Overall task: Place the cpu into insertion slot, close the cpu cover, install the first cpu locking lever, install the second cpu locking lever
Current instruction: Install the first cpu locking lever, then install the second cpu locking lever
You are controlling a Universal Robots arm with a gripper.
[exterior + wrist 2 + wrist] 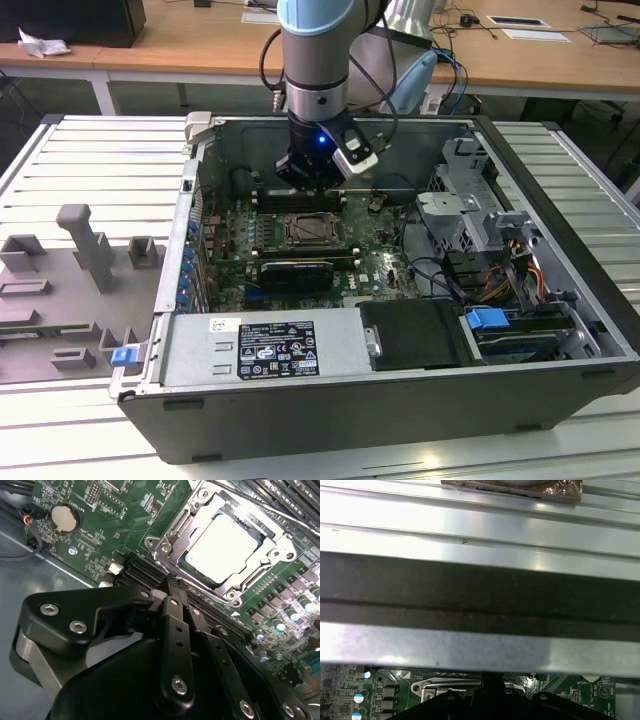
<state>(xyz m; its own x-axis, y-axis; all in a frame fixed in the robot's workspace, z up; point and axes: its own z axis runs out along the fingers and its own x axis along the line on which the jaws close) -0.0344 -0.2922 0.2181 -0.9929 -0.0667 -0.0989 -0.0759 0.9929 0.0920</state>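
Your gripper [313, 178] hangs inside the open computer case [560, 180], just above the motherboard [375, 245] and beside the socket on its far side in the exterior view. In the second wrist view the black fingers [176, 611] lie pressed together with nothing between them, their tips just short of the socket's rim. The cpu [222, 547] sits in the insertion slot [165, 545], its pale metal face glaring under the light. The cpu cover [276, 542] looks laid down around the chip, with the chip showing through its window; you cannot tell whether the locking levers are latched. As for writing, a white-and-black label [276, 349] lies on the grey power supply box [265, 350] at the near side of the case, but its print is too small to read. A round coin battery [66, 518] sits on the board well away from the socket, and long black memory slots [142, 575] run between the socket and your fingertips. A blue tab [489, 322] marks the drive bay at the exterior view's right, with orange and yellow wires [525, 280] near it. Grey fixture blocks [85, 245] stand on the ribbed table [60, 150] at the exterior view's left. In the first wrist view a case wall [480, 605] crosses most of the picture.
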